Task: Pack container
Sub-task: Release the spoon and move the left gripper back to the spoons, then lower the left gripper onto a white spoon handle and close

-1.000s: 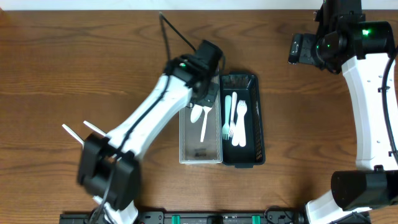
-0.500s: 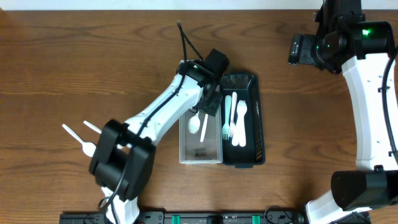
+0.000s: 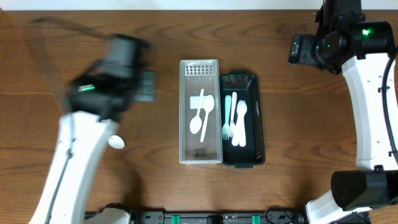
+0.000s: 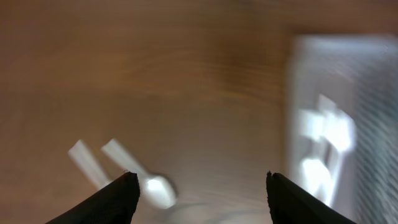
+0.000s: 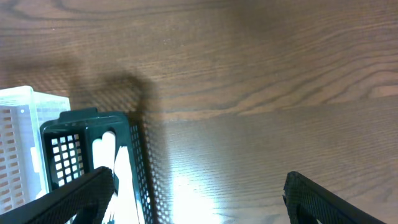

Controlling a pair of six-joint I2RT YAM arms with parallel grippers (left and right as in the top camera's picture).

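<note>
spoon [image 3: 115, 142] left of clear tray [image 3: 199, 70]: prob light, slick; pinch its handle. ur left gripper [image 4: 199, 180] n right gripper [image 5: 199, 180] gape empty.

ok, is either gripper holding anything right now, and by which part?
Nothing is held. The left gripper is open with nothing between its fingers, and the right gripper is open and empty too.

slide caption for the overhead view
Two white spoons in the clear bin beside a dark basket of forks; one more spoon on the table by the blurred left arm.
</note>
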